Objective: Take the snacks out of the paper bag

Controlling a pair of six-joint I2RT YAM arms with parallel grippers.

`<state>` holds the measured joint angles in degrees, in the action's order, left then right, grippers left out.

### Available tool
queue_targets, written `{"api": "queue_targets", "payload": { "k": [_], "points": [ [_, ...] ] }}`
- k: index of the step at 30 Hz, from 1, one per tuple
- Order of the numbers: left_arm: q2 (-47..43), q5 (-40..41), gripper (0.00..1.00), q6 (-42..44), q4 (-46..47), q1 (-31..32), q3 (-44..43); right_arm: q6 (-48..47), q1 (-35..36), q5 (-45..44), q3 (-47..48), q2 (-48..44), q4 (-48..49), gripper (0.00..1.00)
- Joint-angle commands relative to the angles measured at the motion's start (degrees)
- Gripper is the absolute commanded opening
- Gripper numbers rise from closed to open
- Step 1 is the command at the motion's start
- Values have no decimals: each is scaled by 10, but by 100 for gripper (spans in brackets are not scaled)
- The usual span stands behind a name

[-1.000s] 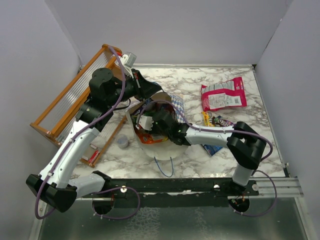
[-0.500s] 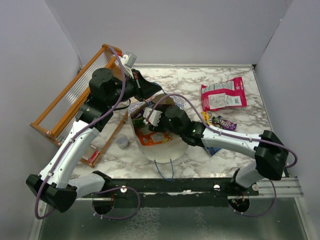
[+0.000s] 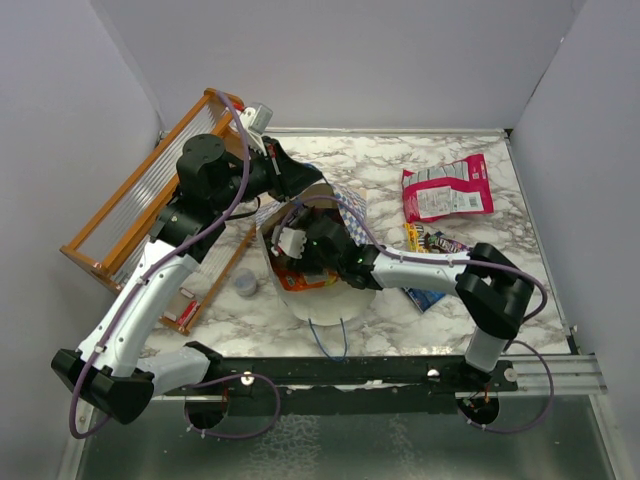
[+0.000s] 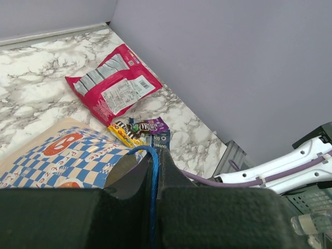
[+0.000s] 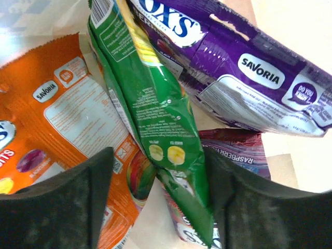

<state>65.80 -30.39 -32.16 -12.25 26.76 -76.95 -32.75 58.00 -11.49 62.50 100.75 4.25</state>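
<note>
The paper bag [image 3: 318, 296] lies on its side, cream inside showing; its checkered outside shows in the left wrist view [image 4: 62, 161]. My left gripper [image 3: 305, 185] is shut on the bag's blue string handle [image 4: 153, 171]. My right gripper [image 3: 290, 262] is open inside the bag mouth, its fingers [image 5: 57, 207] on either side of a green packet [image 5: 155, 104], with orange [image 5: 57, 119] and purple [image 5: 233, 67] packets beside it. On the table lie the pink-red pouch [image 3: 447, 187], a yellow bar [image 3: 412, 238], a purple wrapper [image 3: 445, 242] and a blue packet [image 3: 428, 297].
An orange wooden rack [image 3: 140, 200] stands at the left. A small grey-blue cup [image 3: 245, 285] sits just left of the bag. A second blue handle [image 3: 328, 335] trails toward the near edge. Walls close in on three sides.
My right arm swung its elbow out to the right, then came back, the gripper staying in the bag mouth. My left arm has not moved.
</note>
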Motion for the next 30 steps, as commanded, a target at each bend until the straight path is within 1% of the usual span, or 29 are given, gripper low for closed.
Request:
{"api": "queue_targets", "payload": {
  "k": [1,4,6,8,11,15,19,20,23,27,30],
  "points": [
    [-1,-4,0,11,11,0,-22,-9,-3,-13,15,-2,0,60],
    [-1,-4,0,8,18,0,-15,-7,-3,-3,3,-16,7,38],
    [-3,-3,0,4,21,0,-10,-5,-3,-5,1,-19,3,27],
    [-2,-2,0,5,20,0,-10,-2,-3,-5,3,-24,-7,19],
    [-5,3,0,10,17,0,-9,5,-4,-4,-3,-43,-14,16],
    [-4,10,0,9,16,0,-10,22,-3,25,-4,-88,-45,10],
    [-7,16,0,14,16,0,-9,33,-3,55,-35,-153,-29,2],
    [-10,21,0,11,20,0,5,34,-4,65,-37,-167,-31,1],
    [-3,13,0,8,18,0,-2,45,-4,81,-46,-198,-27,1],
    [-10,21,0,2,33,0,16,45,-4,74,-63,-218,2,1],
    [-6,20,0,1,27,0,5,52,-3,69,-51,-226,-8,1]
  ]
}}
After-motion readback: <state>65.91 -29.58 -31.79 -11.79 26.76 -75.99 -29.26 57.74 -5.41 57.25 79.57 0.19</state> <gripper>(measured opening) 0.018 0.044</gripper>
